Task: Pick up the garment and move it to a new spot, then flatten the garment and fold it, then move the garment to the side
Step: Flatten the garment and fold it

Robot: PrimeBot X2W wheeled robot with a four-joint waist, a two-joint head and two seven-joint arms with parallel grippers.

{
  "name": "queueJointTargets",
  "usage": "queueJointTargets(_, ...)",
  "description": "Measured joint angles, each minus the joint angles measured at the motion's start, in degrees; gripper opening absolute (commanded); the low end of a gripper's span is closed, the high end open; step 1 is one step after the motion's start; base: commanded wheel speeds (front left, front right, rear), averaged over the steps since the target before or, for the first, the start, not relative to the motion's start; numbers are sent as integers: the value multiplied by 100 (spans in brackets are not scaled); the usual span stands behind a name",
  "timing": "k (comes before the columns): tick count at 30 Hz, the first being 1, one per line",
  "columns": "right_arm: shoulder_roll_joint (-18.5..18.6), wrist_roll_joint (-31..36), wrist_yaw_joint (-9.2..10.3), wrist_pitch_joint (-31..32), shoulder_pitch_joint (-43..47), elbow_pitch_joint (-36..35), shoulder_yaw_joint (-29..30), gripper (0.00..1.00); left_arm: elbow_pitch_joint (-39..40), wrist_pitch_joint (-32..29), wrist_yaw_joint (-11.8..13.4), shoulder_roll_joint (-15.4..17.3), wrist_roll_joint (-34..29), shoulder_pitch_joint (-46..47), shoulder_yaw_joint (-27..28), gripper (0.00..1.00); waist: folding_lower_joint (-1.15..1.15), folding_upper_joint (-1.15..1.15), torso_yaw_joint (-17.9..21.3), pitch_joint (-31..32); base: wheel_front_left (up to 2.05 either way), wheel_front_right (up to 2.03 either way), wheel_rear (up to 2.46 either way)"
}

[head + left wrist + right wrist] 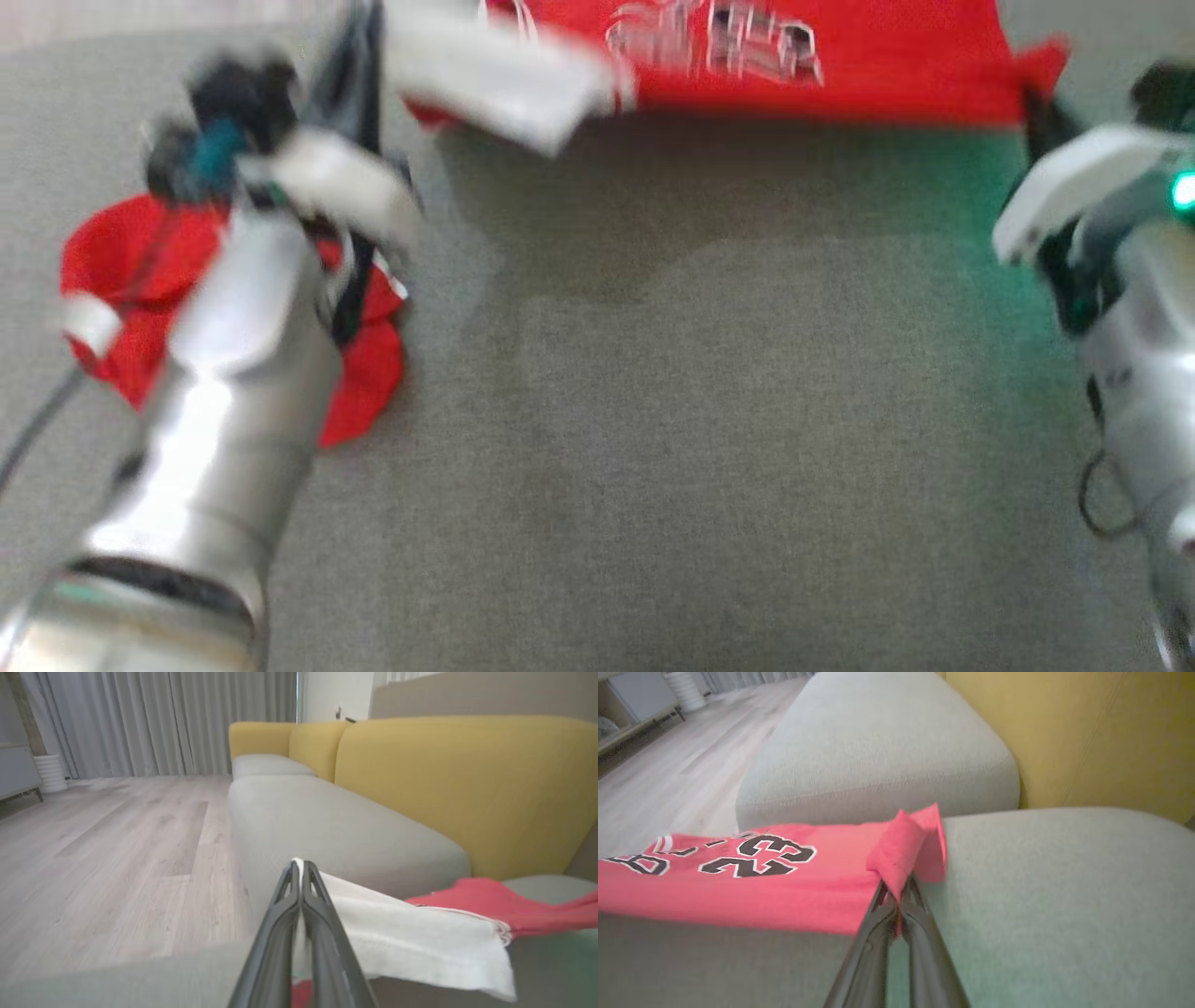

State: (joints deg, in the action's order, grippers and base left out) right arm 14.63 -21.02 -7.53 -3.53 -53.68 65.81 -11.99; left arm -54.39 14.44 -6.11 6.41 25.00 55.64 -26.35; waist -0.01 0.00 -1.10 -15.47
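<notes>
- A red heap [117, 271] lies on the grey seat [700, 420] at the far left, partly under the left arm [233, 373]. I cannot tell whether it is part of the jersey.
- The left claw [301, 877] has its fingers together, clamped on a white flap [420, 947] that joins the red cloth to its right.
- The jersey [784, 891] is stretched between the two claws along the far side of the seat, with its dark, white-edged numbers facing up.
- The right claw [896, 900] is clamped on the bunched red corner at the jersey's right end.
- A yellow backrest [467, 788] rises behind the seat.
</notes>
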Motion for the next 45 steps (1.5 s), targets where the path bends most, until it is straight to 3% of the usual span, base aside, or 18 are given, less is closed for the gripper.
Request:
queueJointTargets(5,414,-624,0,457,573,-286,-620,0,31,-385,-115,125,88,-760,-474,0,0,0,-42,352,0,0,0)
queueJointTargets(8,602,-998,0,738,825,-563,-966,0,485,-883,-147,338,407,-1182,-973,0,-1,0,-54,586,0,0,0)
queueJointTargets(16,1048,-1856,0,1168,1690,-1096,-1384,0,2484,-2210,-147,1435,1594,-2287,-2154,0,-1,0,-81,1145,0,0,0)
queueJointTargets(24,1302,-2273,0,1335,2317,-1495,-1519,0,3911,-3074,-133,2083,2213,-3139,-2419,0,0,0,-61,1545,0,0,0)
queueJointTargets(28,1444,-2441,0,1415,2683,-1748,-1493,0,4671,-3383,122,2323,2363,-3549,-2494,0,-1,0,-38,1683,0,0,0)
queueJointTargets(34,1481,-2485,0,1417,2966,-2163,-1249,0,5193,-3393,541,2415,2379,-3643,-2362,0,0,0,16,1583,0,0,0)
queueJointTargets(40,1423,-2287,0,1475,2821,-2218,-936,0,4971,-3351,595,2395,2131,-3286,-2338,0,1,0,42,1298,0,0,0)
queueJointTargets(45,1256,-2042,0,1525,2396,-2115,-670,0,4447,-3343,537,2198,2031,-2660,-2285,0,2,0,51,1051,0,0,0)
